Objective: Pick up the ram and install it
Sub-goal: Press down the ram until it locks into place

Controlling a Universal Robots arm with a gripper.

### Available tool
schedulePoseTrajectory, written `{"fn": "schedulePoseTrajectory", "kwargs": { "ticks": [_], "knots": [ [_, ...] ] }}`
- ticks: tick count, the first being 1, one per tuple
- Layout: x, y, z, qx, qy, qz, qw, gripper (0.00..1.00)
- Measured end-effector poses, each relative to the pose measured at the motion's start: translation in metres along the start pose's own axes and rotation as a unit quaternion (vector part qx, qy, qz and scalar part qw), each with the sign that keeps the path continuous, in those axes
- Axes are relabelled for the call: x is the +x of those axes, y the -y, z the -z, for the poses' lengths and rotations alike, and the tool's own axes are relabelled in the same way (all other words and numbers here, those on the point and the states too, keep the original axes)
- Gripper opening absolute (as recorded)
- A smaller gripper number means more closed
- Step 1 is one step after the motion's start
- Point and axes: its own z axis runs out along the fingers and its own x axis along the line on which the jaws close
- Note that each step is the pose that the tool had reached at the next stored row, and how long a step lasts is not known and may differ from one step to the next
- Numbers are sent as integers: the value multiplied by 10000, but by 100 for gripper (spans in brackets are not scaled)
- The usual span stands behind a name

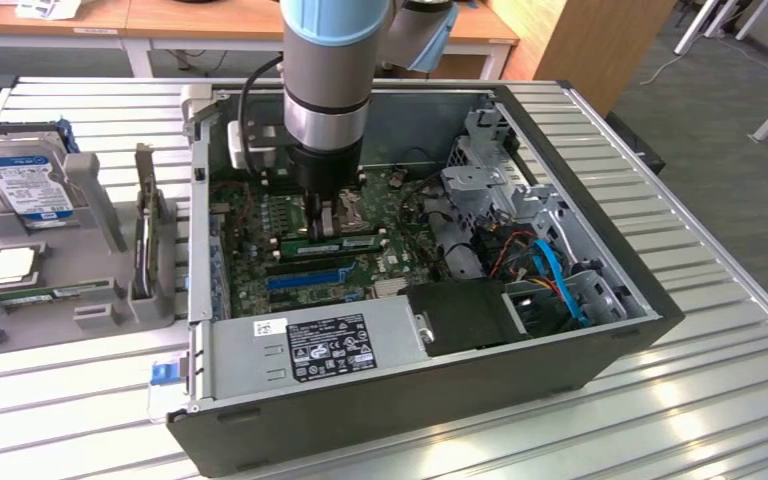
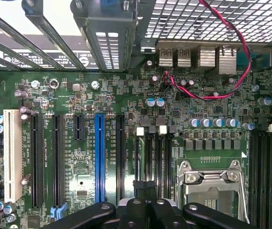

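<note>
Inside the open case, above the motherboard, the gripper hangs with its jaws narrowed down to shut. Whether they pinch anything cannot be told. Just beside its fingertips, toward the power supply, the ram stands upright in a slot on the board, its long axis running between the exterior view's left and right. The blue slot lies beyond.
</note>
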Motion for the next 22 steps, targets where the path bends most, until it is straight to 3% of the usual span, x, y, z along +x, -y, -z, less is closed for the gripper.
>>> {"fn": "schedulePoseTrajectory", "kwargs": {
  "ticks": [22],
  "knots": [
    [5,0,-33,0,0,0,10000,10]
  ]
}}
